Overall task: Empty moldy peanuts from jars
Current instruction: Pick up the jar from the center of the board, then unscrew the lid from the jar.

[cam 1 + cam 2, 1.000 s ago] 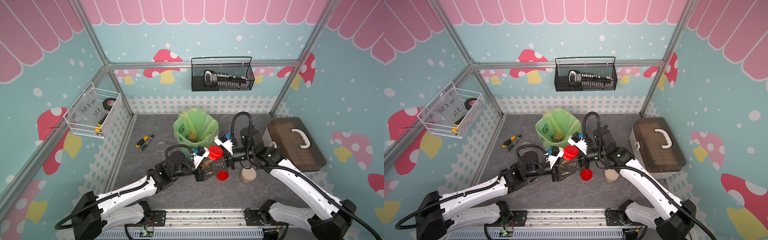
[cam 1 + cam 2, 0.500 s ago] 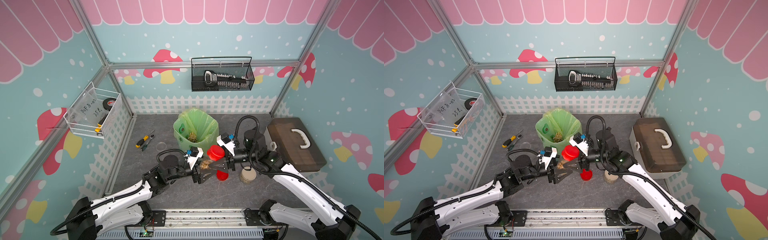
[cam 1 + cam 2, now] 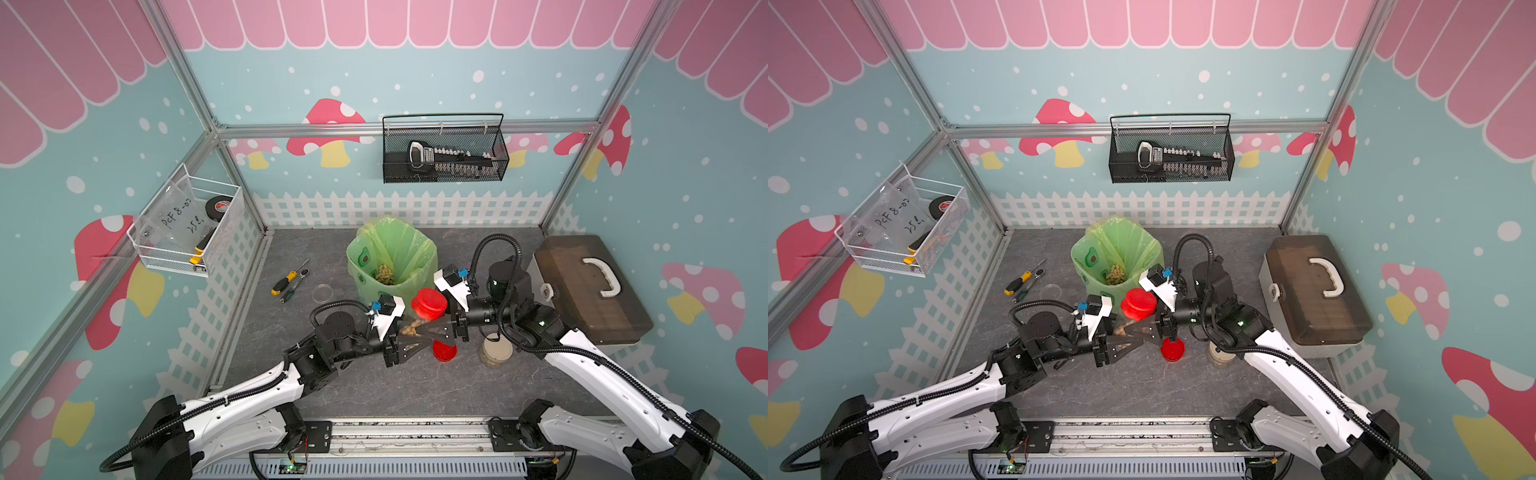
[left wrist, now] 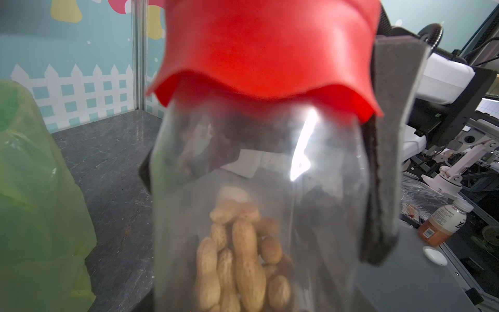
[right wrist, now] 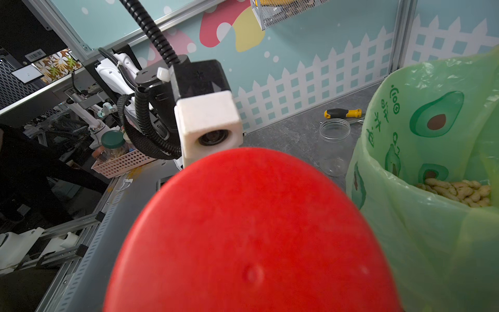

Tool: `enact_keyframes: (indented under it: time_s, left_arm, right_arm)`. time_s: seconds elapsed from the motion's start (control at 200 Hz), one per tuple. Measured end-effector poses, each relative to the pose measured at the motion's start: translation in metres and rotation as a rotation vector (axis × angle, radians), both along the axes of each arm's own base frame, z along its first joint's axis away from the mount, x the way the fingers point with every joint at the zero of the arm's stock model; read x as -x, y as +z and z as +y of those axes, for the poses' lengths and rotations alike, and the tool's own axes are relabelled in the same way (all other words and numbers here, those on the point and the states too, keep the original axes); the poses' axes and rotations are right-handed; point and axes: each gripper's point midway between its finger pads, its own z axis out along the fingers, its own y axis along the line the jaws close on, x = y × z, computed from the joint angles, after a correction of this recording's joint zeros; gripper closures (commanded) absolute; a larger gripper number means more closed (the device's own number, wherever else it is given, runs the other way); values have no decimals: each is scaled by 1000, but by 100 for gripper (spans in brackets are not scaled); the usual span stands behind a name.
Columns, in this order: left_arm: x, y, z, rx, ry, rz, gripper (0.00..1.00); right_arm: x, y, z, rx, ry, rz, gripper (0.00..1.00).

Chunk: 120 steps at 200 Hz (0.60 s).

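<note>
The left tool (image 3: 409, 344) has drawn back slightly along the clear round jar with the red screw lid (image 3: 411, 330). The right tool (image 3: 433, 334) has spread its jaws wider

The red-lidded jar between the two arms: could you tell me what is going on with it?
The left gripper holds the jar of peanuts by its body. The right gripper has its fingers beside the red lid, which is on the jar; whether they grip it is unclear. Other peanuts already lie in the bin. An empty jar, a loose lid and a beige-lidded jar sit nearby.
</note>
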Motion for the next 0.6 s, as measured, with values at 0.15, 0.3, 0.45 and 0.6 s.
enact_keyframes:
  time_s: [0.15,0.3,0.45,0.6]
  left_arm:
    - [-9,1,8,6,63,-5,58]
    - [-17,0,15,12,129,-14,58]
    - [-29,-7,23,7,214,-21,57]
    - [-38,-21,30,-10,283,-23,57]
  right_arm:
    - [-1,-1,-2,-1,-20,9,8]
    - [-2,-1,-7,-10,-67,19,6]
    - [-2,0,-12,-48,-134,32,6]
    - [-10,11,-13,-125,-229,26,6]
